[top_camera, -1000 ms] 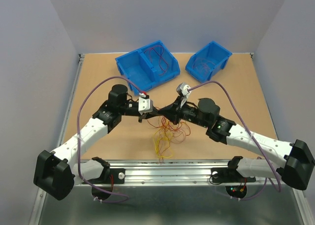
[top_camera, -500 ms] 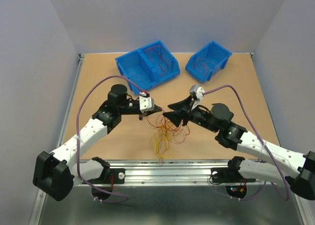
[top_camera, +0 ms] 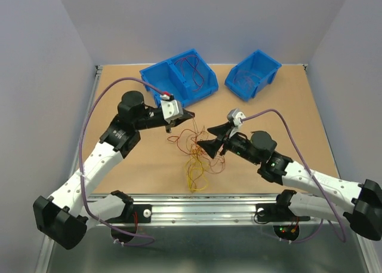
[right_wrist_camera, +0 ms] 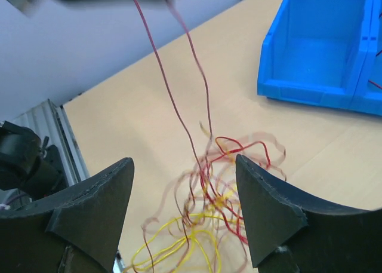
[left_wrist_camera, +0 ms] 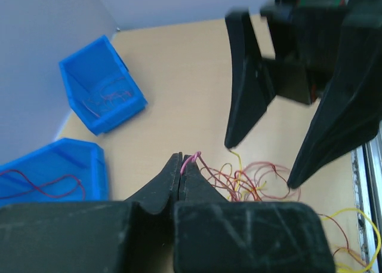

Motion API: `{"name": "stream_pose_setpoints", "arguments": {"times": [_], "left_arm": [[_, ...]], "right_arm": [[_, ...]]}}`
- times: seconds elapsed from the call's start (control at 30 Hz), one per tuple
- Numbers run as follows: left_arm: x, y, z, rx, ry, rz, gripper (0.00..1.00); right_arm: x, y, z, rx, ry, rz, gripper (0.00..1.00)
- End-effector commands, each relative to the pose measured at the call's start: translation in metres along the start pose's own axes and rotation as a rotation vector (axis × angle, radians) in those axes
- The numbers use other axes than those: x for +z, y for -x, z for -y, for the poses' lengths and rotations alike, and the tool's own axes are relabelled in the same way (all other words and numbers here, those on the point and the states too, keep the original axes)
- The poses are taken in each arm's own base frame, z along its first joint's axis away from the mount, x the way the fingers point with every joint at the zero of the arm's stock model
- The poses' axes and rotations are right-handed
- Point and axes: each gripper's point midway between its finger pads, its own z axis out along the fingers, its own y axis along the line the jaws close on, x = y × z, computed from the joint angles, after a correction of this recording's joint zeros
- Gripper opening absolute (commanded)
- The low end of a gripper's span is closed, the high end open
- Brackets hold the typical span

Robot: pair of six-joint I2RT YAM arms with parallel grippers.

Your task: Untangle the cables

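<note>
Well, blur smears the cables (right_wrist_camera: 209, 207) below my right gripper (right_wrist_camera: 184, 165), jaws spread; my left gripper (left_wrist_camera: 184, 164) pinches a red strand (right_wrist_camera: 173, 100). Big blue bin (top_camera: 156, 82) and small blue bin (top_camera: 268, 70) hold red wires (top_camera: 194, 67).

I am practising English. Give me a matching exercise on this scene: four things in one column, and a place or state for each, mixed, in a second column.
Things:
1. left gripper
2. right gripper
3. cable tangle
4. small blue bin

Places or states:
a. at the far right of the table
b. jaws open
c. jaws shut on a red cable
d. in the middle of the table

Pairs: 1-c, 2-b, 3-d, 4-a
</note>
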Motion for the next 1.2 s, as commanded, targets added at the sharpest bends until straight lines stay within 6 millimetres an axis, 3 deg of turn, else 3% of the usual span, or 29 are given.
{"name": "stream_pose_setpoints", "arguments": {"times": [0.0,0.1,0.2,0.27,0.3,0.4,0.47,0.5,0.53,0.67,0.73,0.8,0.83,0.87,0.9,0.93,0.97,1.0,1.07,1.1,1.17], "left_arm": [[-0.022,0.093,-0.006,0.082,0.03,0.138,0.0],[-0.031,0.121,-0.007,0.075,0.037,0.158,0.0],[-0.047,0.181,-0.011,0.111,0.063,0.248,0.0],[-0.052,0.203,-0.013,0.107,0.069,0.283,0.0],[-0.061,0.227,-0.013,0.114,0.077,0.322,0.0],[-0.068,0.256,-0.019,0.108,0.104,0.366,0.0],[-0.081,0.283,-0.019,0.117,0.131,0.414,0.0],[-0.083,0.289,-0.023,0.111,0.154,0.423,0.0],[-0.093,0.304,-0.022,0.133,0.176,0.453,0.0],[-0.126,0.336,-0.03,0.184,0.333,0.527,0.0],[-0.131,0.33,-0.039,0.167,0.401,0.529,0.0],[-0.134,0.328,-0.031,0.195,0.385,0.541,0.0],[-0.122,0.311,-0.031,0.173,0.359,0.508,0.0],[-0.12,0.306,-0.023,0.18,0.321,0.505,0.0],[-0.115,0.297,-0.019,0.176,0.296,0.49,0.0],[-0.102,0.271,-0.018,0.144,0.261,0.446,0.0],[-0.104,0.268,-0.005,0.17,0.222,0.46,0.0],[-0.09,0.239,-0.004,0.139,0.195,0.42,0.0],[-0.087,0.216,0.008,0.165,0.172,0.424,0.0],[-0.088,0.213,0.01,0.17,0.173,0.429,0.0],[-0.091,0.208,0.014,0.198,0.177,0.434,0.0]], "right_arm": [[0.021,0.01,-0.004,-0.067,0.037,0.057,0.74],[0.036,0.009,-0.002,-0.079,0.035,0.058,0.74],[0.057,-0.018,0.002,-0.077,0.041,-0.016,0.72],[0.065,-0.025,-0.002,-0.069,0.068,-0.03,0.69],[0.068,-0.028,-0.007,-0.062,0.097,-0.038,0.68],[0.076,-0.045,-0.012,-0.036,0.144,-0.061,0.61],[0.083,-0.056,-0.013,-0.022,0.162,-0.085,0.47],[0.086,-0.058,-0.014,-0.018,0.17,-0.093,0.31],[0.088,-0.062,-0.015,-0.014,0.178,-0.107,0.27],[0.091,-0.079,-0.005,-0.022,0.129,-0.191,0.13],[0.086,-0.081,0.002,-0.025,0.087,-0.206,0.12],[0.077,-0.08,0.004,-0.027,0.074,-0.2,0.22],[0.072,-0.068,0.001,-0.028,0.076,-0.169,0.3],[0.065,-0.069,0.001,-0.022,0.078,-0.164,0.56],[0.06,-0.065,0.0,-0.021,0.078,-0.148,0.64],[0.053,-0.048,-0.006,-0.022,0.093,-0.098,0.68],[0.047,-0.042,-0.007,-0.019,0.098,-0.068,0.73],[0.039,-0.048,-0.007,-0.017,0.098,-0.071,0.75],[0.023,-0.037,-0.008,-0.023,0.095,-0.019,0.78],[0.02,-0.024,-0.011,-0.029,0.1,0.017,0.78],[0.009,-0.026,-0.011,-0.036,0.107,0.036,0.79]]}}
